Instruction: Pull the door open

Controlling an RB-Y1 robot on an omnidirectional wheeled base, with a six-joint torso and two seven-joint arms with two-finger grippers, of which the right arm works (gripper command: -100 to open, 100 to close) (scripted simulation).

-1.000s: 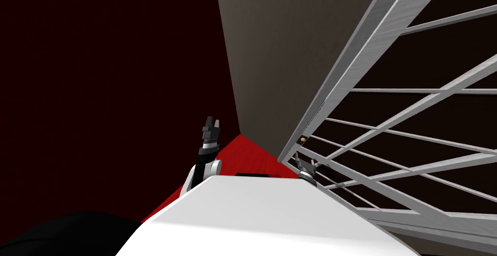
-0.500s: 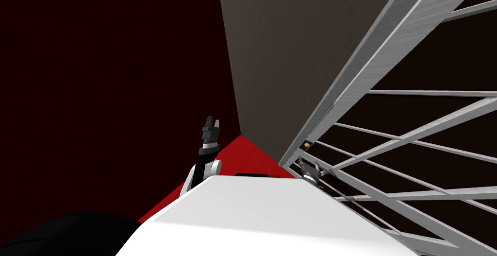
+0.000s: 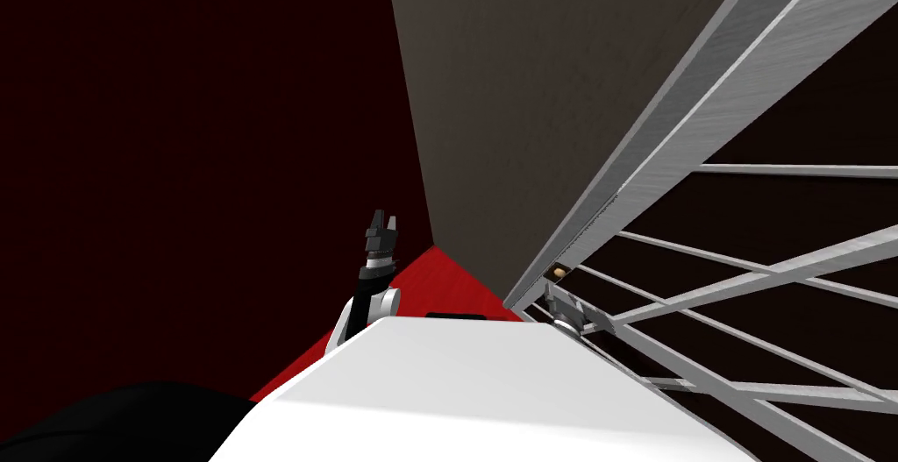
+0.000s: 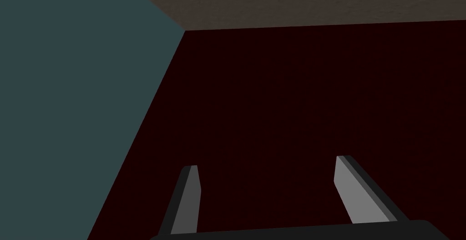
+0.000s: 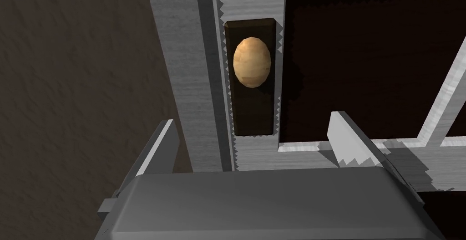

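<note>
Right wrist view: the right gripper (image 5: pixel 251 119) stands wide open and holds nothing. Its two fingers (image 5: pixel 157 146) straddle the grey edge stile (image 5: pixel 186 68) of the door (image 5: pixel 255 0). The tan knob (image 5: pixel 252 62) sits on a dark plate (image 5: pixel 253 114) on that stile, ahead of the fingertips, in line with the gap between them and apart from both. A brown wall (image 5: pixel 68 91) lies beside the stile.

Head view: the right gripper (image 3: pixel 561 308) is just below the knob (image 3: pixel 558 269), at the near edge of the lattice door (image 3: pixel 693 132). The left gripper (image 3: pixel 382 231) is raised well apart from the door. Its wrist view shows the left gripper (image 4: pixel 267 166) spread open and empty.

Step in hand, as judged: approach to the knob, with the grasp not yet made. The next move calls for a short advance until the knob lies between the fingers, then closing on it, then a pull back toward the body.

Orientation: the knob faces the wrist camera. Its oval outline and the plate both run lengthwise along the stile, away from the gripper. Whether the door is already ajar cannot be told.
</note>
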